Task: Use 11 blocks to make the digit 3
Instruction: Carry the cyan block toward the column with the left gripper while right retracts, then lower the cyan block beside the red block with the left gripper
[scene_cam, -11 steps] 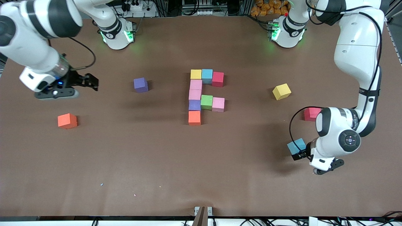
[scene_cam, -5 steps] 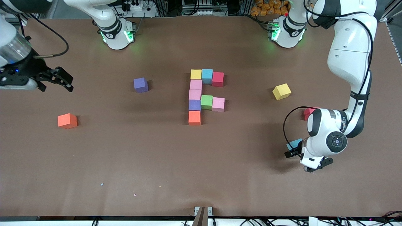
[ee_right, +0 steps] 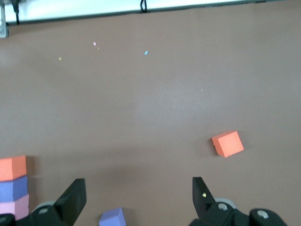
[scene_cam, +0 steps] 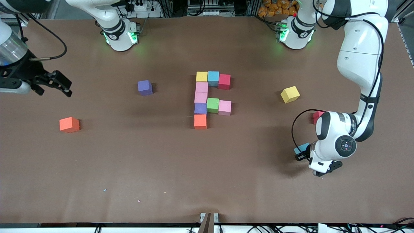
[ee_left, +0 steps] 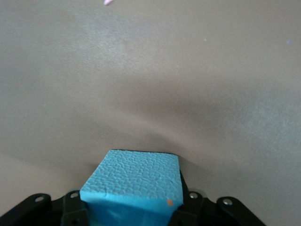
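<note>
I see a brown table [scene_cam: 207,181] with blocks on it. Mid-table is a touching cluster: yellow [scene_cam: 201,76], light blue [scene_cam: 213,77] and red [scene_cam: 224,81] in a row, then pink [scene_cam: 201,87], pink [scene_cam: 200,97], purple [scene_cam: 200,108] and orange [scene_cam: 200,121] running toward the front edge, with green [scene_cam: 212,105] and pink [scene_cam: 224,107] beside the purple. Loose blocks: purple [scene_cam: 144,87] and orange [scene_cam: 69,124] toward the right arm's end; yellow [scene_cam: 289,94], red [scene_cam: 317,116] and a light blue one [scene_cam: 301,148] toward the left arm's end.
</note>
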Robot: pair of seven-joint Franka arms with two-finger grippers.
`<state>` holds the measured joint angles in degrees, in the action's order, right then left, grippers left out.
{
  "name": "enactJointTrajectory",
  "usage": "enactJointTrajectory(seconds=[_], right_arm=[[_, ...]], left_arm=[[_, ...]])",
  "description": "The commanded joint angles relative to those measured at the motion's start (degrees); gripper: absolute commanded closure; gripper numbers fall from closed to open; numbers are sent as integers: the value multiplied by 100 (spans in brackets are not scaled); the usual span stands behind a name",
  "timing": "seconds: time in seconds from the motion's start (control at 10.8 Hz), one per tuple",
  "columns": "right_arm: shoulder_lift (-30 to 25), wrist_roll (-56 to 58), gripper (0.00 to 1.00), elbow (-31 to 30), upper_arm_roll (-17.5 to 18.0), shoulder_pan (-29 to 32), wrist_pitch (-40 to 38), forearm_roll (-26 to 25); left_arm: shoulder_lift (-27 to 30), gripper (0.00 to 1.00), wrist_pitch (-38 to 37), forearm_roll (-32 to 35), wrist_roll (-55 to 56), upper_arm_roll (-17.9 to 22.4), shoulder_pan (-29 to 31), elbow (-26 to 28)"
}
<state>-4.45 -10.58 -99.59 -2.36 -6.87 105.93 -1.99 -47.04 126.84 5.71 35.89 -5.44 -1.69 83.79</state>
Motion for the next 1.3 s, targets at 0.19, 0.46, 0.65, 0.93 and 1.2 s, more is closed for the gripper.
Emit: enactJointTrajectory(seconds=[0.19, 0.46, 0.65, 0.93, 1.2], right_arm=[[305, 72, 0, 369, 131, 151, -10, 41], [375, 144, 0, 361, 139, 108, -11, 40], [463, 135, 0, 361, 148, 81, -11, 40], [498, 144, 0, 370, 148, 98, 7, -3], [498, 161, 0, 440, 148, 125, 42, 14]], left_arm=[[266, 89, 7, 106, 2022, -579, -51, 103], [309, 89, -1, 168, 3701, -818, -470, 103], [309, 89, -1, 176, 4869, -818, -875, 111], [301, 89, -1, 176, 6460, -818, -1472, 120], [257, 89, 7, 168, 8034, -810, -2018, 103]])
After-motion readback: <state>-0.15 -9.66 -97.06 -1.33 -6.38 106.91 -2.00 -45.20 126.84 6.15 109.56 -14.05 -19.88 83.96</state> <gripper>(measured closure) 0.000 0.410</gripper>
